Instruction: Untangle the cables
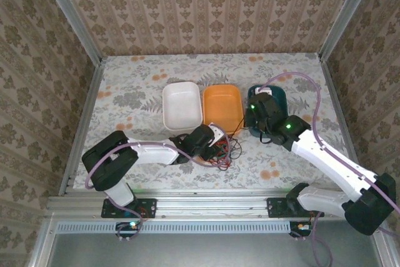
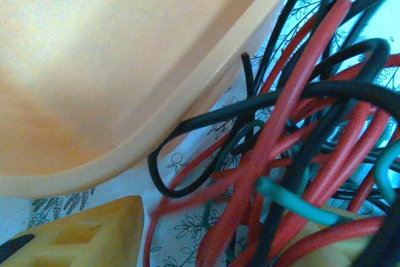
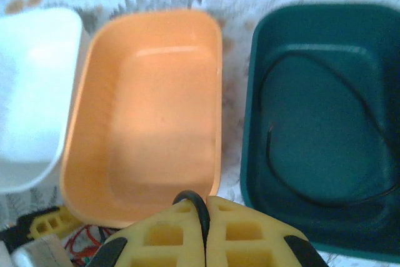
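The right claw [image 3: 205, 209] is pressed together on a black cable [image 3: 191, 199] that loops out at its fingertips. Just ahead of it sits the orange tray [image 3: 216, 92]. To its right is the teal tray [image 3: 249, 123] with a black strand [image 3: 269, 154] lying inside, and to its left is the white tray [image 3: 70, 79]. The left claw [image 2: 231, 229] is spread, with tangled red, green and black cables [image 2: 294, 123] between its fingers, just beside the orange tray's rim. Underneath lies a floral tablecloth [image 1: 125, 92], enclosed by damask wallpaper [image 1: 206, 10] and metal frame posts [image 1: 67, 10].
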Tool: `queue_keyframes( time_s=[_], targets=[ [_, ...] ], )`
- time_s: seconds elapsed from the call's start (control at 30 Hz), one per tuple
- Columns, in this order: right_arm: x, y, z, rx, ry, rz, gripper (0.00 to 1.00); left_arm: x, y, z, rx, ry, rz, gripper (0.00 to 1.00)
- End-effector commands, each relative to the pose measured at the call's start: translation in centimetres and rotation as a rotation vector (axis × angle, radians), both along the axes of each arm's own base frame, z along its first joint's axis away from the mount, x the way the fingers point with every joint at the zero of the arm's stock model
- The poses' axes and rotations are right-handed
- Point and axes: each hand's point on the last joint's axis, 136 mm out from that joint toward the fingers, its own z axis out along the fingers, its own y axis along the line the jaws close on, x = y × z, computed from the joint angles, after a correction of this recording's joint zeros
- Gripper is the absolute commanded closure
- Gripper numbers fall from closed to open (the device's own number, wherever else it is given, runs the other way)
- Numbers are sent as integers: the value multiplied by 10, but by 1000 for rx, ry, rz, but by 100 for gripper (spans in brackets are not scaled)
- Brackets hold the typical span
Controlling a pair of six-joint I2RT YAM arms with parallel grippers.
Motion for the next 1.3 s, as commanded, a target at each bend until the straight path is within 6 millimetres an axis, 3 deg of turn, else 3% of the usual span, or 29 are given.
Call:
queue_keyframes(
  time_s=[0.0, 0.2, 0.37, 0.6, 0.77, 0.83, 1.03, 1.27],
  targets=[
    [13, -22, 59, -13, -190, -104, 100, -14, 19, -32, 136, 63, -23, 44],
    [9, -47, 120, -8, -376, -203, 100, -14, 20, -36, 146, 66, -15, 45],
    [3, -70, 158, -21, -490, -294, 100, -14, 21, -38, 153, 69, -13, 46],
    [-19, -116, 200, -42, -633, -490, 100, -13, 22, -39, 158, 70, -5, 46],
    [-31, -138, 224, -32, -693, -549, 100, -13, 23, -40, 162, 70, -4, 46],
    [-32, -141, 235, -27, -701, -535, 100, -14, 23, -40, 164, 70, -4, 46],
    [-18, -120, 267, -7, -642, -327, 100, -14, 24, -42, 171, 75, -4, 43],
    [-19, -116, 301, 7, -677, -273, 100, -15, 31, -47, 190, 78, 12, 43]
  ],
)
